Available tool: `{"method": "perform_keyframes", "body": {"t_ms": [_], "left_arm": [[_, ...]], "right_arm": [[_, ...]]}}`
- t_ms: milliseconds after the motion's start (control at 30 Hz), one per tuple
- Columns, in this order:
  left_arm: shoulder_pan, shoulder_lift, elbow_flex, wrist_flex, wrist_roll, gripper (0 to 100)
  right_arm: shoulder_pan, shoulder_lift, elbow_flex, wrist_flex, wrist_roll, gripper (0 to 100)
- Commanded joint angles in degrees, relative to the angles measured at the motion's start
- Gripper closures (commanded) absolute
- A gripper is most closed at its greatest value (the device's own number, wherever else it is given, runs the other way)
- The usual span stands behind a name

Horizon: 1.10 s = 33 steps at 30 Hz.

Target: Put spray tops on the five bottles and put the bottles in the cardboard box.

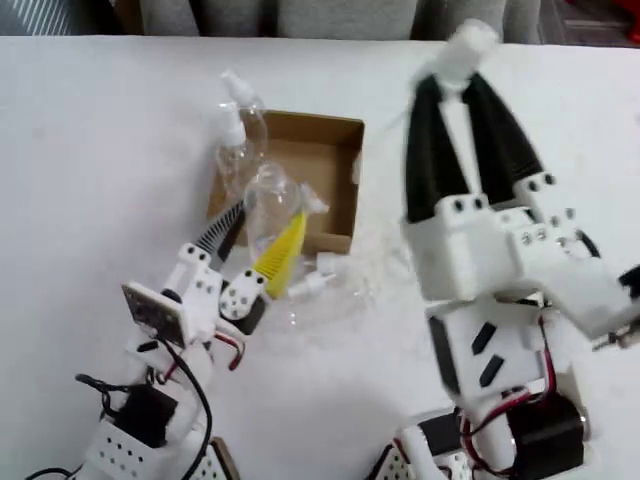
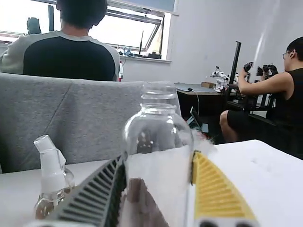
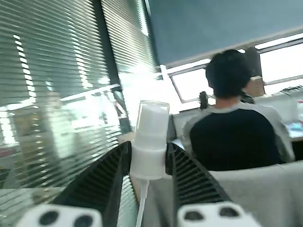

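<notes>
Bottle [image 2: 158, 156], uncapped, sits clamped in your left gripper [image 1: 268, 215]; your right gripper [image 3: 148, 147] pinches a spray top [image 3: 150, 124]. Next, you'd need to feed its tube into that open neck.

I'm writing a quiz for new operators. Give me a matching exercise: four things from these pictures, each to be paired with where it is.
Things
1. uncapped clear plastic bottle
2. white spray top
3. brown cardboard box
4. clear bottle with a spray top fitted

Places
A. between the black fingers of the right gripper
B. on the white table
C. at the box's left edge, seen from the high view
D. in the left gripper

Pairs: 1-D, 2-A, 3-B, 4-C
</notes>
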Motion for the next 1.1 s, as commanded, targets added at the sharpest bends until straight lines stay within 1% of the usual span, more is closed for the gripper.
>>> {"method": "perform_keyframes", "body": {"t_ms": [0,100,167,233,300,400,700,1067], "left_arm": [[0.75,-3.65,1.49,-1.41,0.26,98],[0.75,-3.74,1.85,-1.32,0.26,98],[0.75,-3.74,1.85,-1.32,0.26,98],[0.66,-3.74,1.85,-1.32,0.26,98],[0.57,-3.74,1.93,-1.32,0.26,98],[0.57,-3.74,2.90,-1.32,0.09,98],[0.84,-3.74,3.87,-1.76,-0.09,98],[0.57,-3.74,3.78,-1.76,-0.18,98]], "right_arm": [[-6.81,0.84,-2.02,-3.74,6.07,98.1],[-13.05,0.92,-2.02,-3.82,12.31,98.1],[-16.22,1.54,-1.93,-3.82,14.15,98.1],[-17.89,3.30,-2.20,-3.91,14.42,98.2],[-17.98,5.41,-2.20,-4.00,14.42,98.2],[-17.98,7.60,-2.02,-6.81,14.15,98.2],[-17.98,8.48,-2.02,-10.33,14.42,98.2],[-17.80,12.35,-1.93,-10.42,14.15,98.2]]}}
